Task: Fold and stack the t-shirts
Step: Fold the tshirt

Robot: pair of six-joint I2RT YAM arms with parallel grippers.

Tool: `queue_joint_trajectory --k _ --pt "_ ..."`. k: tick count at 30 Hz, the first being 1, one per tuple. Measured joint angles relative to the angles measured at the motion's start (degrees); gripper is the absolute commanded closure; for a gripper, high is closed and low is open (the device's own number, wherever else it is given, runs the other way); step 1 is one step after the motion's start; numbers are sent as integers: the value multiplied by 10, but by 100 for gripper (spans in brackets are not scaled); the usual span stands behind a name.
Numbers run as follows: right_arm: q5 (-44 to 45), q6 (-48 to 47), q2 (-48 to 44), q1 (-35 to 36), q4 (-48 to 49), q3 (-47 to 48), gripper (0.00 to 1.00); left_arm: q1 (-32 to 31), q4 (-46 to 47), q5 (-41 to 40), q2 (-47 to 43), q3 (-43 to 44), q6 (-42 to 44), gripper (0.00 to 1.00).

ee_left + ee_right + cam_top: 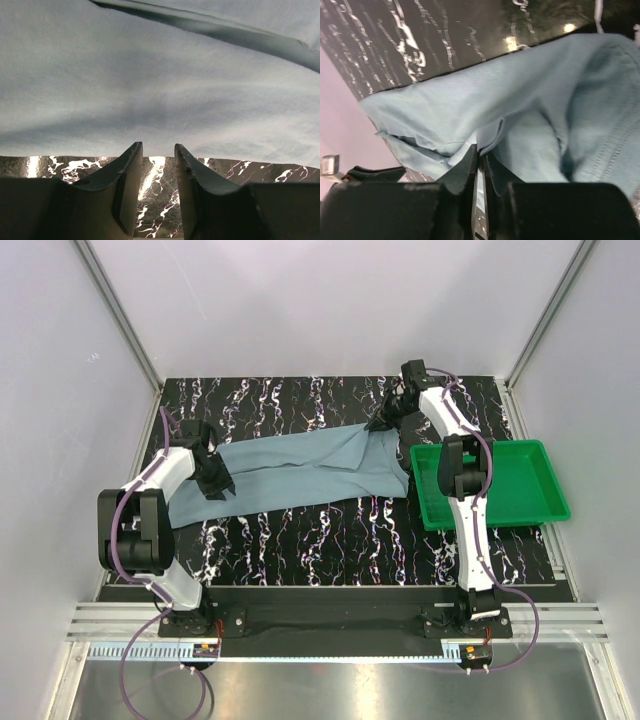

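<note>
A dusty blue-grey t-shirt (310,465) lies stretched across the black marbled table, from the left arm to the far right. My left gripper (214,480) is at the shirt's front edge, near its left end. In the left wrist view the left gripper (156,150) is open, with bare table between the fingers and the cloth (150,90) just past the tips. My right gripper (383,422) is at the shirt's far right corner. In the right wrist view the right gripper (481,152) is shut on a fold of the cloth (535,100).
A green plastic tray (530,502) stands at the right edge of the table, beside the right arm. The black marbled table (330,530) is bare in front of the shirt. White walls enclose the back and both sides.
</note>
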Motion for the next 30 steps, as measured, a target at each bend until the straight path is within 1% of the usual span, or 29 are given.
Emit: queue_joint_trajectory --k 1,2,3,4,17,30 --pt "-2 5 0 0 2 5 89 0 0 0 1 0 0 63" --pt "-5 8 0 1 2 10 93 0 0 0 3 0 0 63" --pt "-9 11 0 1 2 14 95 0 0 0 4 0 0 63" --pt "-12 16 0 2 2 19 100 0 0 0 5 0 0 63" --pt "-39 52 -2 31 1 40 100 0 1 1 8 0 0 63" --pt "-42 67 -12 33 1 58 100 0 2 1 8 0 0 63"
